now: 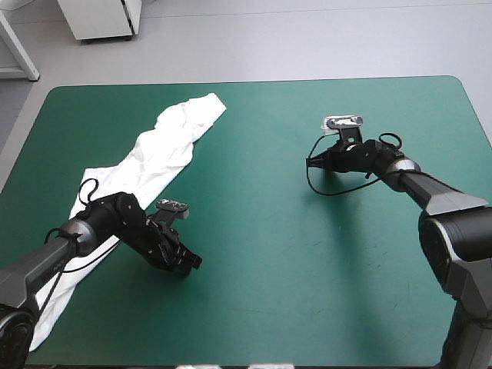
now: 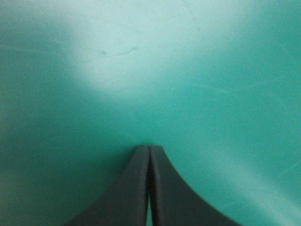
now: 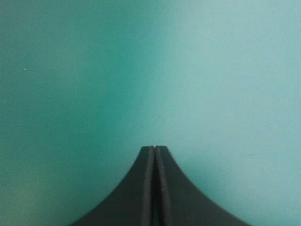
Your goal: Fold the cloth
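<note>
The white T-shirt (image 1: 157,154) lies in a long crumpled strip along the table's left side, running from near the far edge toward the near left corner. My left gripper (image 1: 192,263) is low over the teal-green cover just right of the shirt's near part, its black fingers shut with nothing between them (image 2: 149,149). My right gripper (image 1: 312,163) rests low at the right middle of the table, far from the shirt, also shut and empty (image 3: 154,149). Both wrist views show only bare cover ahead of the fingertips.
The teal-green table (image 1: 307,269) has its rounded far right corner in view. A white cabinet (image 1: 104,17) stands beyond the far edge, off the table.
</note>
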You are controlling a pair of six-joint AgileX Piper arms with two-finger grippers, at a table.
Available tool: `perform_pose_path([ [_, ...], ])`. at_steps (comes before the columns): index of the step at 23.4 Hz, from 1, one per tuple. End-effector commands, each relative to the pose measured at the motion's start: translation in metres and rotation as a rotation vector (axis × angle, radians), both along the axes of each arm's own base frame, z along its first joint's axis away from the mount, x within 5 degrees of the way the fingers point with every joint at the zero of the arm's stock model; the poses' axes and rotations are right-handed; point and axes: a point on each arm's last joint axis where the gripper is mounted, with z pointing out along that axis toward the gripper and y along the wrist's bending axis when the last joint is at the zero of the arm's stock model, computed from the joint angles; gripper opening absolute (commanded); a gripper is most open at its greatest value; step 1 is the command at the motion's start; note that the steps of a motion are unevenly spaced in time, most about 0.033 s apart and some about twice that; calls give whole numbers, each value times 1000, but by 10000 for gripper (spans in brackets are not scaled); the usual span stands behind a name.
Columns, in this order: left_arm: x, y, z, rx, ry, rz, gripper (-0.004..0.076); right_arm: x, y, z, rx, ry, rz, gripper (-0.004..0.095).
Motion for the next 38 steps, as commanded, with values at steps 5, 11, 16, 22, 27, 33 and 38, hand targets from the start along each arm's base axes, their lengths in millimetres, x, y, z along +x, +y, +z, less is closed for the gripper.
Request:
perform_pose_path([
  [5, -3, -2, 5, -9, 2, -15, -10, 1, -1, 23, 8, -68, -2, -17],
  [11, -3, -2, 5, -9, 2, -15, -10, 1, 0, 23, 8, -67, -2, -18],
  [16, -3, -2, 10, -14, -11, -17, -10, -2, 0, 26, 11, -49, 12, -17],
  [22, -5, -3, 52, -58, -110, -17, -10, -15, -2, 60, -42, -109, 68, -17],
  [27, -14, -1, 114, -102, -232, -25, -10, -43, -3, 98, -44, -79, 140, -17],
  [33, -25, 18, 200, -7, -533, 48, -10, -125, -27, 181, -169, -56, 137, -16],
  [38, -9, 28, 226, 82, -772, 109, 25, -216, -62, 252, -269, -249, -21, 126],
])
